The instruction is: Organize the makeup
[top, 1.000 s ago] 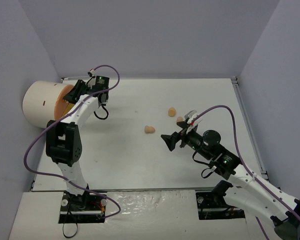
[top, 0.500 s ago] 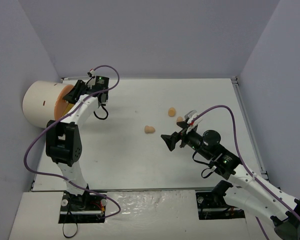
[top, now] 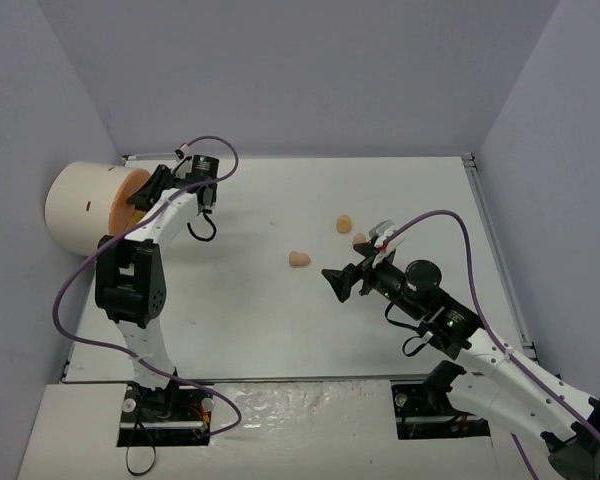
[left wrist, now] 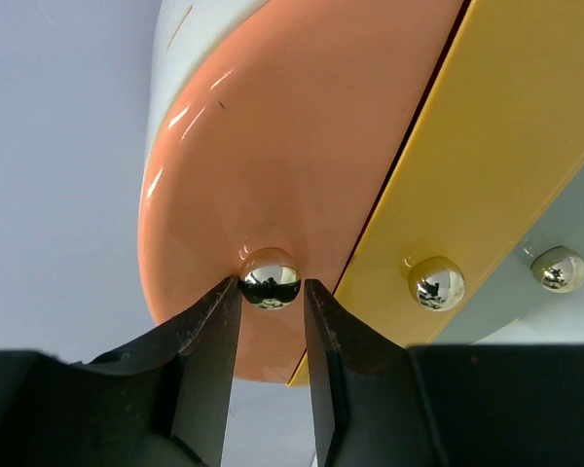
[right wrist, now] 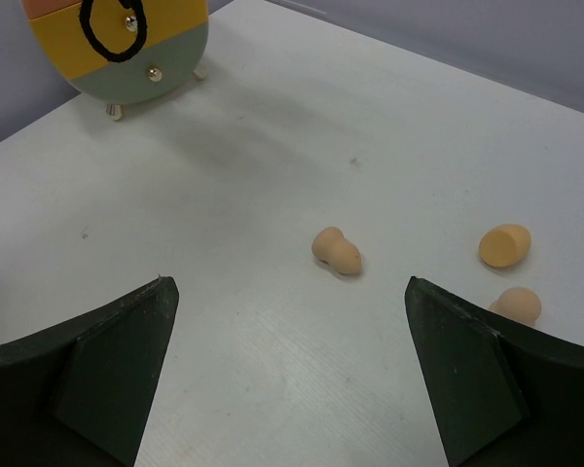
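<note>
Three peach egg-shaped sponges [top: 299, 259] [top: 344, 222] [top: 360, 239] lie apart on the white table. In the right wrist view they show as the nearest sponge [right wrist: 336, 251] and two more at the right [right wrist: 504, 245] [right wrist: 515, 305]. My right gripper [top: 335, 280] [right wrist: 287, 282] hangs wide open just short of the nearest sponge, holding nothing. My left gripper [top: 145, 188] [left wrist: 273, 287] is at the orange drawer front [left wrist: 292, 146] of the cream cylinder [top: 85, 205]. Its two fingertips sit tight against either side of the silver knob [left wrist: 270, 279]. No other makeup is in view.
The cylinder lies on its side at the far left edge. Below the orange drawer come a yellow one [left wrist: 496, 146] and a pale green one [right wrist: 156, 73], each with a silver knob. A purple cable [top: 80, 290] loops beside the left arm. Grey walls enclose the table.
The left jaws have narrowed onto the silver knob, and the left arm has shifted slightly. The right arm and the sponges have not moved.
</note>
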Robot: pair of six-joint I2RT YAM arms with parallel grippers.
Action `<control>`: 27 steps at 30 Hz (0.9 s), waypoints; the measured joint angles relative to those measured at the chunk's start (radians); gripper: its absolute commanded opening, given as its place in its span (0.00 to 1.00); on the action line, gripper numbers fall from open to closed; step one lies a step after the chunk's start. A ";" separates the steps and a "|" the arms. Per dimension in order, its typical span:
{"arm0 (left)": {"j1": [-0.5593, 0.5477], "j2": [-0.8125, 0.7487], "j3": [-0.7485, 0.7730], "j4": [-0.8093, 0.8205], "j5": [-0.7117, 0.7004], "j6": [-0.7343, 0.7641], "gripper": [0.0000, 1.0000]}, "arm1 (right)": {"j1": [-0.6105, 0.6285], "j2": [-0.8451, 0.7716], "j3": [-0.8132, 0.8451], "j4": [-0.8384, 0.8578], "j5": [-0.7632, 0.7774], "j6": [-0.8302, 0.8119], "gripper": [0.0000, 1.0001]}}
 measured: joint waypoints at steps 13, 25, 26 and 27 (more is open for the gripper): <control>-0.027 -0.004 0.006 -0.031 -0.014 -0.019 0.05 | 0.000 0.001 0.000 0.000 0.000 0.000 1.00; -0.157 -0.029 0.058 -0.211 0.005 -0.175 0.06 | 0.000 0.001 0.000 0.000 0.000 0.000 1.00; -0.161 -0.030 0.060 -0.225 0.007 -0.193 0.06 | 0.000 0.001 0.000 0.000 0.000 0.000 1.00; -0.165 -0.032 0.062 -0.239 0.009 -0.210 0.06 | 0.000 0.001 0.000 0.000 0.000 0.000 1.00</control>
